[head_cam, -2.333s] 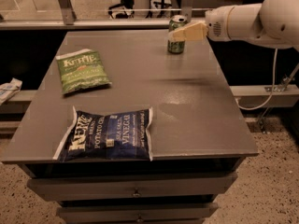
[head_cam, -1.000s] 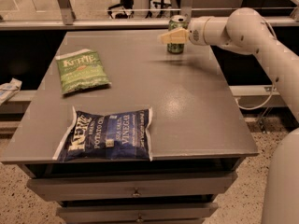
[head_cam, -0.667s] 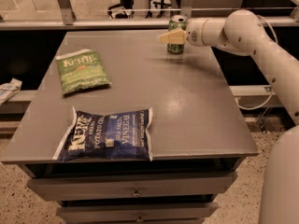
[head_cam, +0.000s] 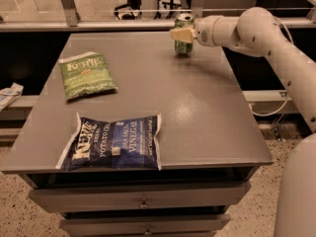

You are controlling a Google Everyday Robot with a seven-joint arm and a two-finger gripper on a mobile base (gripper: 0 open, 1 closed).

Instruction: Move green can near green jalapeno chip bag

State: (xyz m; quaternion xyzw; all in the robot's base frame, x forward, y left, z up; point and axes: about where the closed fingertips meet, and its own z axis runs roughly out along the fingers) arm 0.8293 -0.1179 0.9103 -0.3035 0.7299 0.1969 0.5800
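Observation:
The green can [head_cam: 184,46] stands upright at the far right of the grey table [head_cam: 197,107], its silver top showing. My gripper [head_cam: 179,33] reaches in from the right at the can's height and overlaps its upper side. The green jalapeno chip bag [head_cam: 87,75] lies flat at the far left of the table, well away from the can and the gripper.
A larger dark blue chip bag [head_cam: 113,142] lies flat near the table's front edge. My white arm [head_cam: 266,38] stretches over the table's right side. Drawers [head_cam: 143,201] sit under the tabletop. A rail [head_cam: 98,26] runs behind the table.
My gripper has moved left from beside the can to right against it. The can has shifted slightly left, and both bags have not moved.

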